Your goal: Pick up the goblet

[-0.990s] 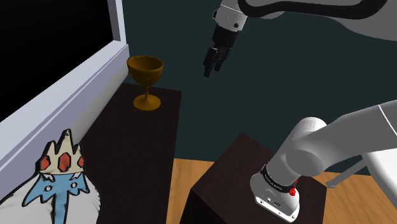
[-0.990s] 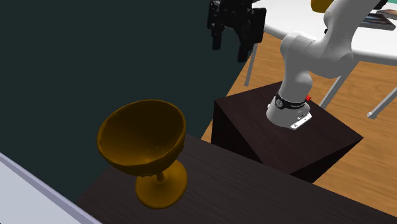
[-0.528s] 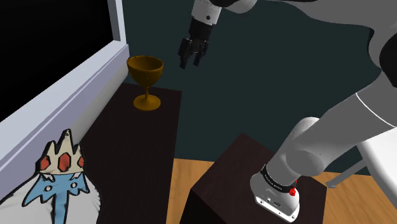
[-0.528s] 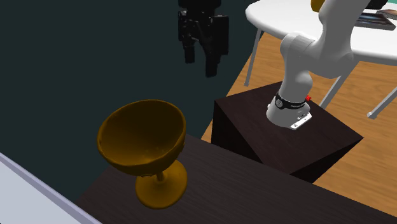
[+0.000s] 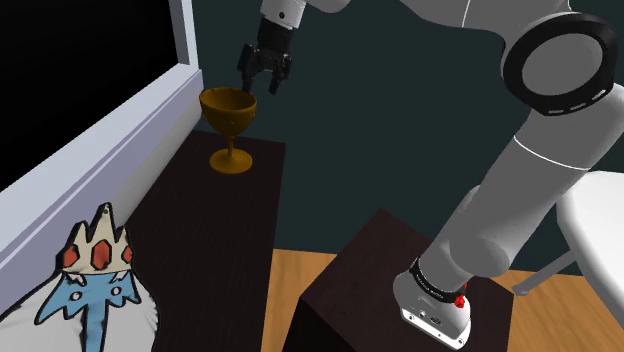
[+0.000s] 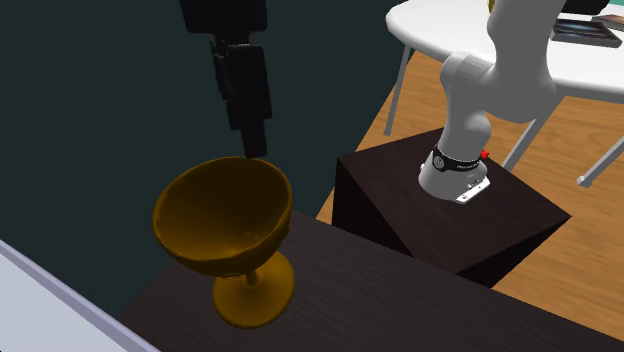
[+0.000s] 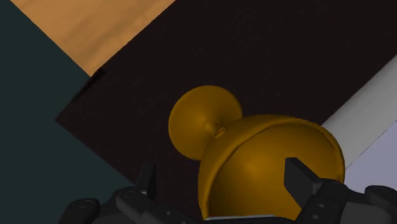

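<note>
An amber goblet stands upright on a dark table, near the window corner. My black gripper hangs open just above the bowl's rim, on the shoulder view's right side of it. In the second exterior view the gripper points down at the far rim of the goblet. Looking along the hand, the two fingers stand wide apart, with the goblet's bowl and round foot below them. Nothing is held.
A pale window frame with a black area behind it runs along the table. A crowned cartoon plush sits at the table's near end. The dark stand sits on wooden floor; a white table lies beyond.
The gripper has travelled toward the shoulder view's left and slightly down, from well clear of the goblet to just over its rim. The goblet has stayed put.
</note>
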Controlling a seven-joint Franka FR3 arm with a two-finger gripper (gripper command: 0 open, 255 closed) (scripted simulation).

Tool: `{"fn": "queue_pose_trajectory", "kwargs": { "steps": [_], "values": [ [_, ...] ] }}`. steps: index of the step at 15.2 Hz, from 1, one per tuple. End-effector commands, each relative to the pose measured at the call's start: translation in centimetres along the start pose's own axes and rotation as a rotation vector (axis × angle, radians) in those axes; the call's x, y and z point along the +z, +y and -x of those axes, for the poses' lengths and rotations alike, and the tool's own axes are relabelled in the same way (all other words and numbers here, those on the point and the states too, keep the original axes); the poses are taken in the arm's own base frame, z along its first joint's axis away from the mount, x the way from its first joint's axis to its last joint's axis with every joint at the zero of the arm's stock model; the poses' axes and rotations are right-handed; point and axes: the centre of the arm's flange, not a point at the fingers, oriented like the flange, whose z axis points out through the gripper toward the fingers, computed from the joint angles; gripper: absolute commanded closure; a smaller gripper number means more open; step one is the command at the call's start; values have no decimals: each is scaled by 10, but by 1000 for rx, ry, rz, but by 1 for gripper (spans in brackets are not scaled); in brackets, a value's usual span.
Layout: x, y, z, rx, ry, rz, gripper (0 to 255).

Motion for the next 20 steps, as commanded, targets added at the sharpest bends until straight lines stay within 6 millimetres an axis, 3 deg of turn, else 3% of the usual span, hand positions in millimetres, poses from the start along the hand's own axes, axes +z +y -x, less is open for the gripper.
{"fn": "queue_pose_trajectory", "kwargs": {
  "steps": [1,9,11,12,20],
  "values": [
    [6,-1,-25,19,2,-21,0],
    [46,8,-27,23,2,-25,0],
    [46,8,-27,23,2,-25,0],
    [46,9,-27,23,2,-25,255],
    [46,9,-27,23,2,-25,255]
  ]
}}
